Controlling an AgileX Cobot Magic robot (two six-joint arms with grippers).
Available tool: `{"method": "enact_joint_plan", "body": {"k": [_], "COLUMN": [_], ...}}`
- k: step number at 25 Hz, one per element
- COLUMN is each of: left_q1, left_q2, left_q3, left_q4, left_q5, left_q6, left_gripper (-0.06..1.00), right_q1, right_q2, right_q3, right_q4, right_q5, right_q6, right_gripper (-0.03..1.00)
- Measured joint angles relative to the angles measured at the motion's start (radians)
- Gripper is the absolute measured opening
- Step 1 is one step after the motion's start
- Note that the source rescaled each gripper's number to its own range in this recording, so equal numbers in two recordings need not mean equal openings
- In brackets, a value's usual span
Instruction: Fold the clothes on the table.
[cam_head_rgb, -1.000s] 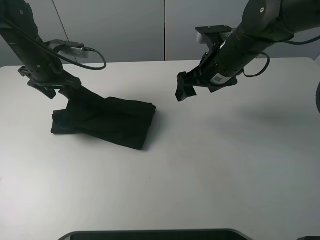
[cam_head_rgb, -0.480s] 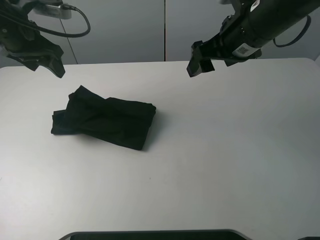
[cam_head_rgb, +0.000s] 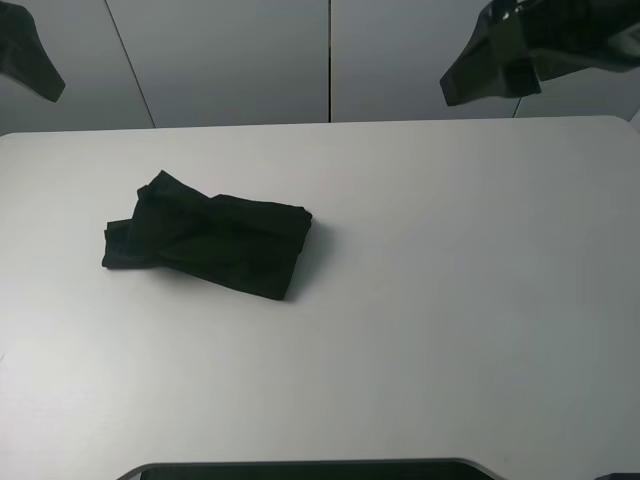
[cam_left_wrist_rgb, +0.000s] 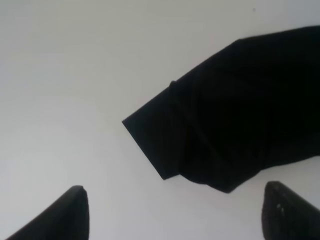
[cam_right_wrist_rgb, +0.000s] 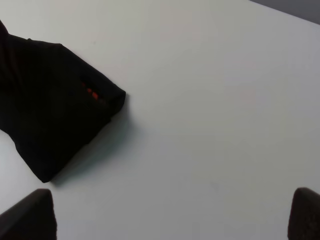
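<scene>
Both grippers, left (cam_left_wrist_rgb: 172, 212) and right (cam_right_wrist_rgb: 172, 212), hang jaws apart, high above the folded shirt (cam_head_rgb: 210, 236) on the table (cam_head_rgb: 450, 300).

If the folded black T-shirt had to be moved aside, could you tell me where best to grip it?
Probably the T-shirt at its neat square end, coming down from above on the right. The layers there look stacked flush, so one pinch should catch them all; the other end is looser. Both grippers, left and right, are open and clear.
</scene>
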Motion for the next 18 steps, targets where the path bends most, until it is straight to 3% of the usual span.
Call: {"method": "enact_joint_plan", "body": {"k": [8, 18], "left_q1": [0.000, 0.000], "left_q2": [-0.327, -0.839], "left_q3": [0.344, 0.552], "left_q4": [0.000, 0.000], "left_q5": [0.002, 0.065], "left_q6": [-0.045, -0.113], "left_gripper": [0.94, 0.94], "right_q1": [0.000, 0.000], "right_q2": [-0.311, -0.627], "right_q3": [0.153, 0.169], "right_q4": [-0.002, -0.073], "right_q5": [0.105, 0.338], "right_q6": [0.017, 0.032], "right_gripper": [1.00, 1.00]}}
